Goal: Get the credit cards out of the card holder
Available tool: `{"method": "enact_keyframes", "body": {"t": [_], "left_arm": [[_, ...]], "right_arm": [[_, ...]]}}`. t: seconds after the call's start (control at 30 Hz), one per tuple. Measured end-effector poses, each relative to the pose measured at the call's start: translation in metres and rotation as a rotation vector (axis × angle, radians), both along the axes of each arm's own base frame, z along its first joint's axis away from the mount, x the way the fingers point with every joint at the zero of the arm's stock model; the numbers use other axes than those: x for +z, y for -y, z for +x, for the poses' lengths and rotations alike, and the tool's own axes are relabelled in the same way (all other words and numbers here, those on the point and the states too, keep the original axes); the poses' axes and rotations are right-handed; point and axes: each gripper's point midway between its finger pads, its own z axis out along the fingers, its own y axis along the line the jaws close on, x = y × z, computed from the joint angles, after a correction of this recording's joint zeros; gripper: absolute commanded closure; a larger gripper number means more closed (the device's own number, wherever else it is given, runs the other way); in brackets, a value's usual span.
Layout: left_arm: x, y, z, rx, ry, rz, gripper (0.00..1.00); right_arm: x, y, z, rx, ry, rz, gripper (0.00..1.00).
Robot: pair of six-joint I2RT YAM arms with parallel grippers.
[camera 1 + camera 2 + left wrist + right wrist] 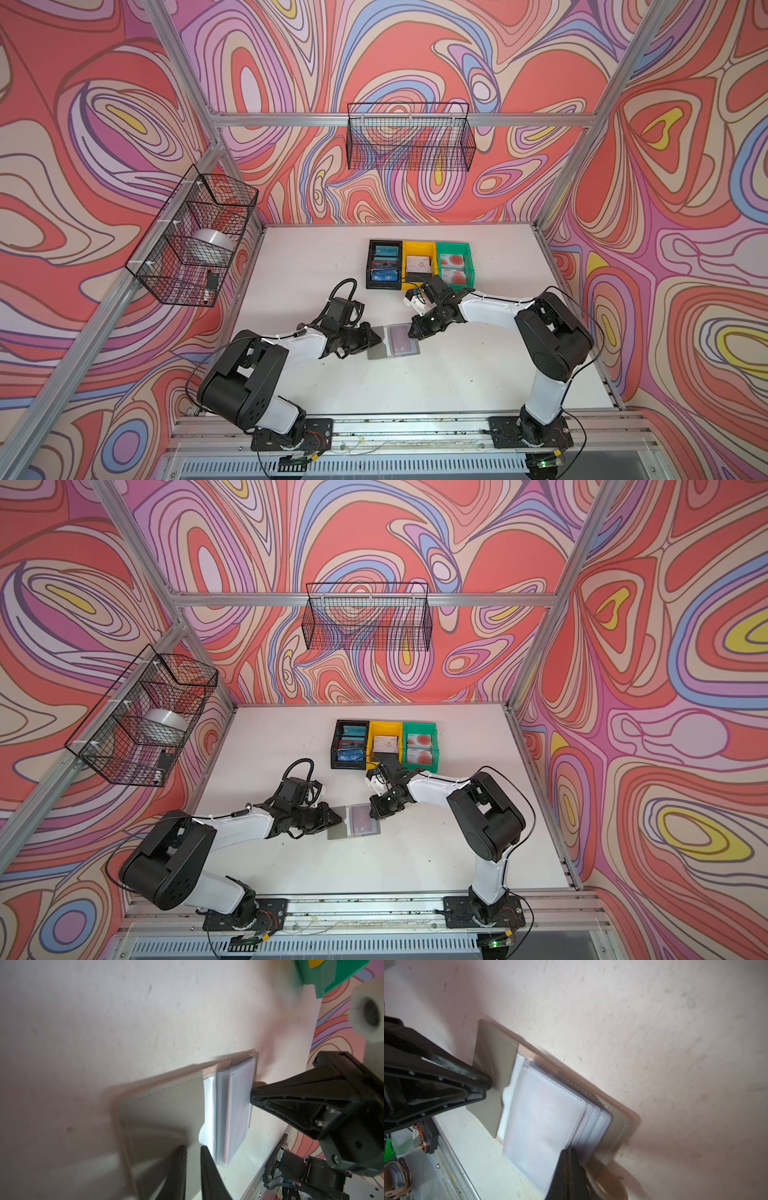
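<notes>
The left end effector (192, 1148) is seen with jaws a narrow gap apart, tips on the grey flap of the single card holder (375, 353). The right end effector (568, 1152) is closed, touching the clear pockets (542, 1118). One dark red credit card (401, 343) is seen inside. The holder is laid open on the table (457, 374), long axis spanning arm to arm.

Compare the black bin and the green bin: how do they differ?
The black bin stands at the left end of the row, the green bin at the right end, with the yellow bin between. The black bin holds mostly blue cards; the green bin holds pale cards with red circles. Both are open-topped and hold cards.
</notes>
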Motion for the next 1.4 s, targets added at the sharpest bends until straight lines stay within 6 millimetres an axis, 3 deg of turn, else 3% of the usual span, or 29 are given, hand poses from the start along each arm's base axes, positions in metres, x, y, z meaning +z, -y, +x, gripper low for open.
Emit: {"method": "enact_keyframes", "body": {"t": [0.3,0.73,0.8,0.87,0.93,1.1,1.17,1.4], "left_arm": [[-0.001,0.001,0.0,-0.002,0.005,-0.006,0.82],[0.002,-0.005,-0.005,-0.01,0.003,0.012,0.83],[0.007,-0.013,-0.008,-0.001,-0.002,0.039,0.82],[0.021,-0.021,-0.006,0.011,0.023,0.057,0.71],[0.037,-0.025,-0.003,0.018,0.059,0.065,0.67],[0.059,-0.025,-0.002,0.016,0.109,0.033,0.63],[0.056,-0.021,-0.004,0.012,0.099,0.001,0.66],[0.018,-0.019,-0.024,0.03,-0.022,-0.047,0.71]], "right_arm": [[-0.001,-0.016,0.0,0.027,0.001,0.024,0.98],[-0.001,-0.02,-0.001,0.033,0.002,0.028,0.98],[-0.001,-0.021,-0.002,0.036,0.003,0.029,0.98],[-0.001,-0.021,-0.002,0.037,0.002,0.032,0.98],[-0.001,-0.021,-0.002,0.037,0.002,0.033,0.99],[-0.001,-0.022,-0.002,0.037,-0.001,0.037,0.99],[-0.001,-0.022,-0.002,0.036,-0.003,0.039,0.99],[-0.002,-0.022,-0.002,0.034,-0.007,0.041,0.99]]}}
